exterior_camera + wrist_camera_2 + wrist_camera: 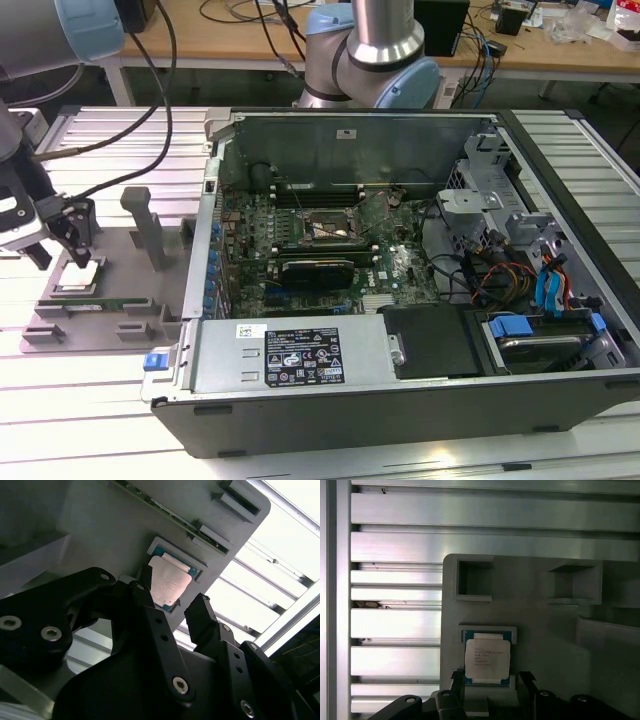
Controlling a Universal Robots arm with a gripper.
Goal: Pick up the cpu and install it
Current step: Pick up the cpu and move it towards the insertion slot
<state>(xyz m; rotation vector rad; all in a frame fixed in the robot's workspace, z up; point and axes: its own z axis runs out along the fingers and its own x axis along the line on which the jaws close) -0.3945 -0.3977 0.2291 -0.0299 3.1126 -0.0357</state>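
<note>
The cpu [81, 276], a small square chip with a pale metal top, lies flat in a recess of the grey tray [130, 300] at the exterior view's left. My gripper [62, 250] hovers just above it, open. In both wrist views the cpu [170, 583] [487, 659] sits between the two black fingertips [200, 611], one on each side, and neither is pressing on it. The motherboard's socket [322, 228] lies inside the open computer case, well off to the exterior view's right.
The open case [400, 400] has tall metal walls, and inside lie a black card [318, 270] and cable bundles [500, 270]. Grey upright posts [143, 225] rise from the tray beside the gripper. A slatted aluminium table [395, 545] lies under everything.
</note>
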